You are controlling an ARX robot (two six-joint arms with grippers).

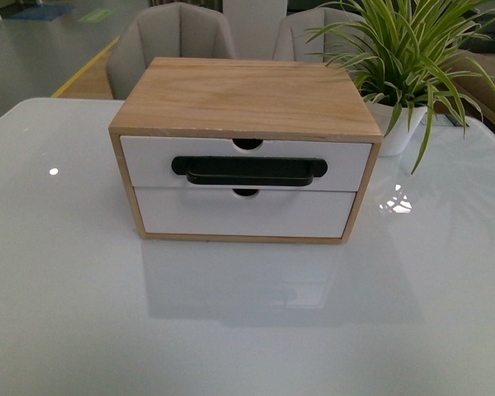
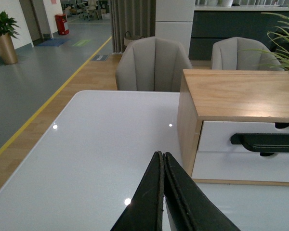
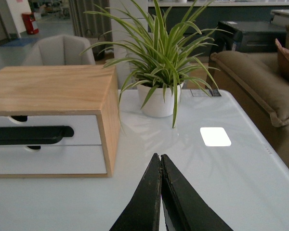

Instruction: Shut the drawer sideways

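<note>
Nearest you, bare white table fills the foreground of the front view, and neither arm shows in it. Each wrist view shows its own gripper low over that table: the left gripper with its jaws pressed together and holding nothing, and the right gripper the same.

Behind the bare stretch sits the wooden cabinet, squarely facing you. The drawer is the upper of its two, marked by the black handle and the notch in its top edge. Its white front looks level with the cabinet frame, or very nearly so, and no gap shows at either side from any view. So judge first whether any travel is left; the wrist views, which see the cabinet obliquely, suggest little or none.

If a push is still needed, keep the jaws closed and use the tips as a blunt pusher. Come in from one flank, since the left arm sits off the cabinet's left corner and the right arm off its right. Press on the white panel beside the handle, not on the handle itself, and drive straight back so the drawer does not skew.

Push gently: the cabinet rests free on a slick, glossy top and could slide back. The plant stands just behind its right rear corner, so keep the right arm low and clear of the leaves.
</note>
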